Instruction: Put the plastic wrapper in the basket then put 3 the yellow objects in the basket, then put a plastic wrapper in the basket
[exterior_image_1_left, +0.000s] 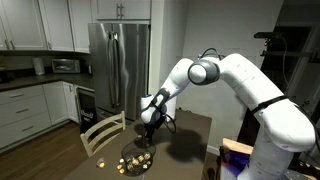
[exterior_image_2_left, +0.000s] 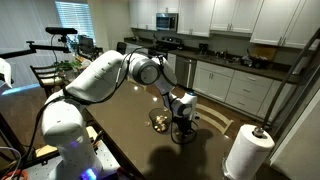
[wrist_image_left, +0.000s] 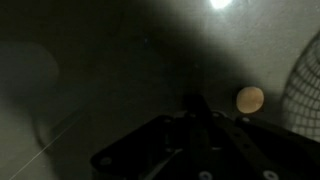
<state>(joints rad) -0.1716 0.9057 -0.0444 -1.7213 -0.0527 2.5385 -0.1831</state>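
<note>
The basket (exterior_image_1_left: 128, 152) sits on the dark table (exterior_image_1_left: 190, 135) beside a wooden chair (exterior_image_1_left: 100, 132). Yellow objects (exterior_image_1_left: 137, 160) lie inside the basket. In the wrist view one yellow object (wrist_image_left: 250, 99) lies on the table just beside the basket's mesh wall (wrist_image_left: 304, 95), to the right of the gripper's fingertips. The gripper (exterior_image_1_left: 150, 127) hangs low just beside the basket (exterior_image_2_left: 160, 121). Its jaws are nearly shut.

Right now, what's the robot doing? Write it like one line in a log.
gripper: low over table, beside basket | jaws: nearly shut | yellow piece: on table next to basket
</note>
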